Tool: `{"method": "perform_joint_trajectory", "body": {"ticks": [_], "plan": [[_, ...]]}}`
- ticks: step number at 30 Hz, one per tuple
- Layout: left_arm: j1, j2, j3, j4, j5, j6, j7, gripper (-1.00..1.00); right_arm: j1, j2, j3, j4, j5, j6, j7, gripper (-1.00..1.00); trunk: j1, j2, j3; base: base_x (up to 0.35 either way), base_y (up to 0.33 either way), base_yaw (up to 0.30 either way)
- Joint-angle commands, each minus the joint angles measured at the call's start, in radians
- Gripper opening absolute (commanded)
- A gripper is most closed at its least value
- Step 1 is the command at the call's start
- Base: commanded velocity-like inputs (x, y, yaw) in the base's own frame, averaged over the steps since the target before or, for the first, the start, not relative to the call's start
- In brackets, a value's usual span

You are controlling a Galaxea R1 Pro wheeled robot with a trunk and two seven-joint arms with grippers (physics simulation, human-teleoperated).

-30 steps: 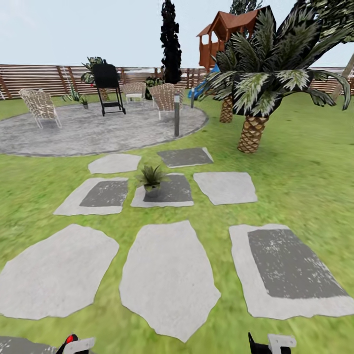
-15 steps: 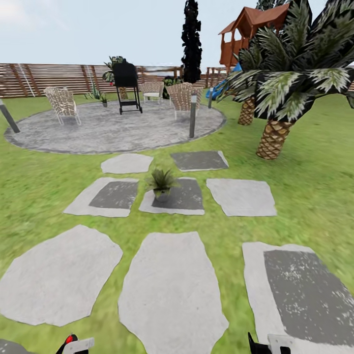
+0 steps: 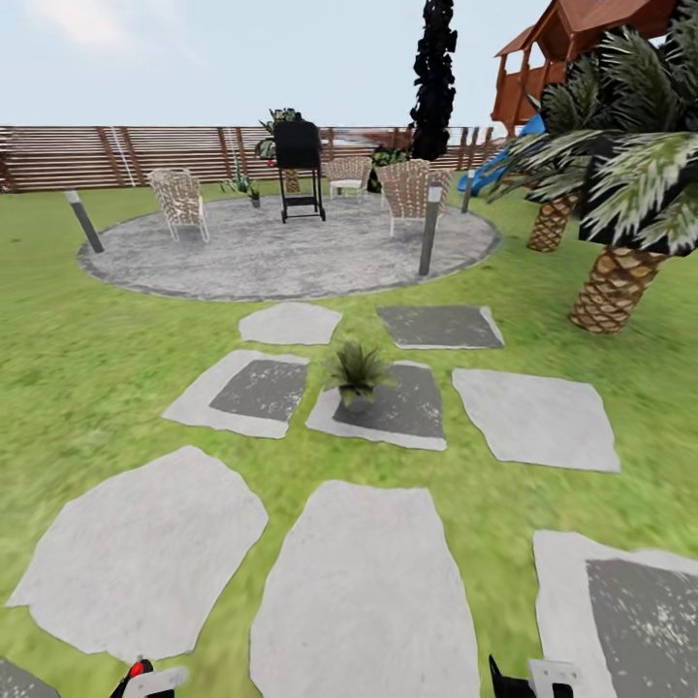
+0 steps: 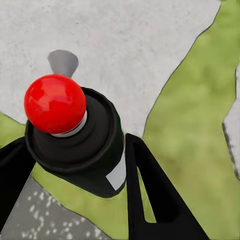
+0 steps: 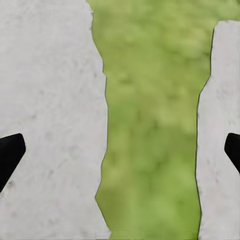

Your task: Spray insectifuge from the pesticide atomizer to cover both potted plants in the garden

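The pesticide atomizer (image 4: 85,150), a dark bottle with a red ball top and a white label patch, sits between the black fingers (image 4: 150,195) of my left gripper (image 4: 75,145), which is shut on it. In the head view its red top (image 3: 139,668) pokes up at the bottom edge. One potted plant (image 3: 358,373), a low green rosette, stands on a stepping stone (image 3: 407,412) ahead on the lawn. My right gripper (image 5: 120,150) hangs open over grass and pale stone with nothing between its fingers; its body (image 3: 531,677) shows at the head view's bottom edge.
Pale stepping stones (image 3: 364,591) lie across the lawn. Beyond is the grey round patio (image 3: 291,252) with wicker chairs (image 3: 180,202), a black grill (image 3: 298,165) and bollard lamps (image 3: 429,228). Palms (image 3: 620,223) stand at the right, and a slat fence (image 3: 126,155) runs behind.
The whole head view has shifted: the patio, stones and plant slid rightwards in the picture, so the camera has turned left. Both grippers keep their places at the bottom edge.
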Motion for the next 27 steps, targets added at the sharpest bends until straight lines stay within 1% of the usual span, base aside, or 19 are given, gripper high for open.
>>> {"method": "perform_joint_trajectory", "body": {"ticks": [1, 7, 27], "plan": [[-0.001, 0.0, 0.002, 0.001, -0.007, -0.003, 0.004, -1.0, 0.0, 0.0, -0.001, 0.0, -0.005, -0.003, 0.002, 1.0, 0.0, 0.0, -0.001, 0.337, 0.0, 0.223], [-0.001, 0.0, 0.002, 0.001, -0.007, -0.003, 0.004, -1.0, 0.0, 0.0, -0.001, 0.0, -0.005, -0.003, 0.002, 1.0, 0.0, 0.0, -0.001, 0.337, 0.0, 0.065], [-0.001, 0.0, 0.002, 0.001, -0.007, -0.003, 0.004, -1.0, 0.0, 0.0, -0.001, 0.0, -0.005, -0.003, 0.004, 1.0, 0.0, 0.0, -0.001, 0.337, -0.007, 0.001]]}}
